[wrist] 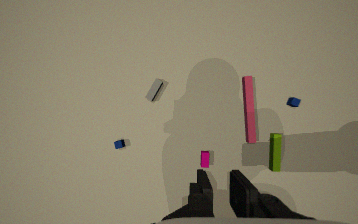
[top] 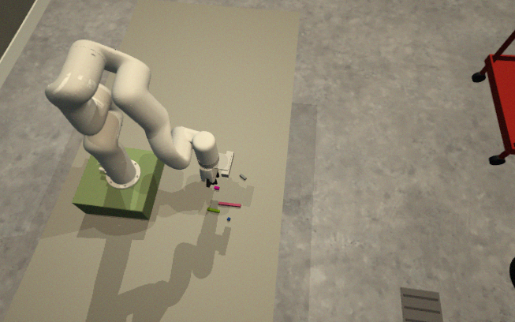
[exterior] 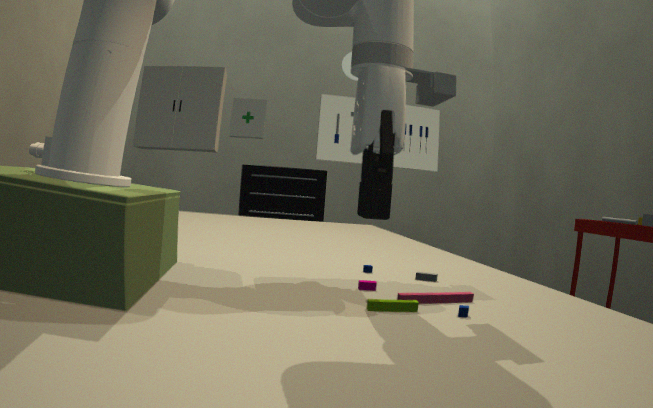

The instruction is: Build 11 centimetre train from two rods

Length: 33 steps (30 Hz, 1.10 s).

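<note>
My gripper point(wrist: 216, 185) hangs above the mat with its fingers a little apart and nothing between them; it also shows in the side view point(exterior: 374, 212) and from above point(top: 210, 183). The short magenta rod point(wrist: 205, 159) lies flat on the mat just ahead of the fingertips, and shows in the exterior and top views point(exterior: 367, 285) point(top: 216, 187). The long pink rod point(wrist: 249, 109) lies flat to the right of it, roughly parallel; their ends do not touch. It also shows in the exterior and top views point(exterior: 435, 297) point(top: 229, 204).
A lime rod point(wrist: 275, 152) lies close by the pink rod's near end. A grey rod point(wrist: 154, 90) lies tilted at the far left. Two blue cubes lie apart, one left point(wrist: 119, 144) and one right point(wrist: 293, 102). The green base block point(top: 117, 188) stands to the left.
</note>
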{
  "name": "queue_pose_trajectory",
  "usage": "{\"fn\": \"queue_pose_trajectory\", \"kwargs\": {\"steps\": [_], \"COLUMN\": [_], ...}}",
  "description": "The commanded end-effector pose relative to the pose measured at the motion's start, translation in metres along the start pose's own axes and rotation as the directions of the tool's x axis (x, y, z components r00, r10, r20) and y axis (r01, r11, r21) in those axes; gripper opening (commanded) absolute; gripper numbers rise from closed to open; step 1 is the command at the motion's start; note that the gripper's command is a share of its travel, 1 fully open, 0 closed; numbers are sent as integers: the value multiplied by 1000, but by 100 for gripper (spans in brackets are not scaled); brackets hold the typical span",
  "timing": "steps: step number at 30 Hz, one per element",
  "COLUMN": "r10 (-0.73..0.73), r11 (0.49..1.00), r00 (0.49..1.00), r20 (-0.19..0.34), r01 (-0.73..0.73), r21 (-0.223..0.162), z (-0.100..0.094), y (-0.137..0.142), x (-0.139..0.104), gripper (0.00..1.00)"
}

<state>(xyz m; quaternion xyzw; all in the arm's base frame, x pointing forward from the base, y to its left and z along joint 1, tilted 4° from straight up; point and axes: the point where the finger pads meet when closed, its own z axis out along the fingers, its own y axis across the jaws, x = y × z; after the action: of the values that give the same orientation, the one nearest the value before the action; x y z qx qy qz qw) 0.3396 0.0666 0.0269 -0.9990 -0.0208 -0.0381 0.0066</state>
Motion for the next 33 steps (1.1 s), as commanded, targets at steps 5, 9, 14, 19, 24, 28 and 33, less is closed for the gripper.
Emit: {"fn": "queue_pose_trajectory", "kwargs": {"steps": [5,9,14,19,24,28,33], "r10": [0,0,0,0,1,21,65], "r11": [1000,1000,1000,1000,1000,1000,998], "r00": [1000,1000,1000,1000,1000,1000,998], "r20": [1,1,1,1,1,1,1], "r01": [0,0,0,0,-1,-21,-65], "r21": [0,0,0,0,0,0,0], "z": [-8,-8,-8,-8,-8,-8,-7], "y": [0,0,0,0,0,0,1], "x": [0,0,0,0,0,0,1], "gripper": [100,100,100,100,100,100,100]}}
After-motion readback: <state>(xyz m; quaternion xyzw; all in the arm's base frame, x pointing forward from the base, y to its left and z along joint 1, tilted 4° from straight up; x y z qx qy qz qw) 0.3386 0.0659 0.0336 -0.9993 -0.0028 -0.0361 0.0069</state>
